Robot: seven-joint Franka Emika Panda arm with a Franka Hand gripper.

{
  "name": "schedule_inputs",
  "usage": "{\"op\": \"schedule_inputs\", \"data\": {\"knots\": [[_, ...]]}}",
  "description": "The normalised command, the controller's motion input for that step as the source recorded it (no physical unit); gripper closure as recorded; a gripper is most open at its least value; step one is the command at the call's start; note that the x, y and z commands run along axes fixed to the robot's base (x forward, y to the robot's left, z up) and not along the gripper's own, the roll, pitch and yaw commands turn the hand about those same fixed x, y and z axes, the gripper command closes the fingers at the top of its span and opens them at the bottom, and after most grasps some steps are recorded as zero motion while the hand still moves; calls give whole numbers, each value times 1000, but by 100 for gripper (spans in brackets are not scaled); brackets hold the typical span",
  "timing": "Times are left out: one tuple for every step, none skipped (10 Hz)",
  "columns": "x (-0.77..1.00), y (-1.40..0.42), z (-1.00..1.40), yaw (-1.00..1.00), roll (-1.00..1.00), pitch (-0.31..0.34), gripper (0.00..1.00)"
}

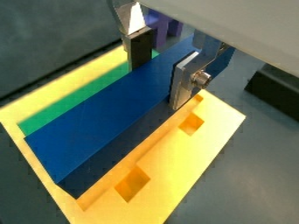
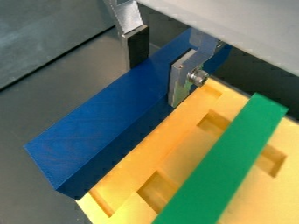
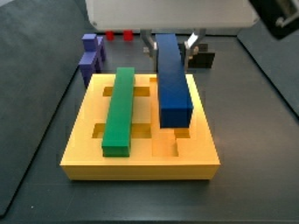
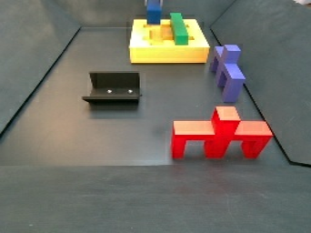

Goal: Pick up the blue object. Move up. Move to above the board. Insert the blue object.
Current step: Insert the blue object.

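The blue object fills both wrist views, clamped near its middle by the gripper, level above the board beside the green bar. Judged risk: lowered skewed, it jams on the groove edge.

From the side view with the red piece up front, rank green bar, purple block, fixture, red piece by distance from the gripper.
Gripper holds the blue object over the board.
1. Green bar, beside it on the board.
2. Purple block, right of the board.
3. Fixture, mid-floor.
4. Red piece, closest to camera.
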Motion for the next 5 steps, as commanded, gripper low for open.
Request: {"op": "schedule_inputs", "data": {"knots": [[134,0,-751,23,0,-204,100],[183,-14,-591,109,39,-154,100],[149,-37,-563,169,94,-140,100],[-26,-94,-489,106,79,-176,100],[-269,-66,-331,0,53,-173,100]]}}
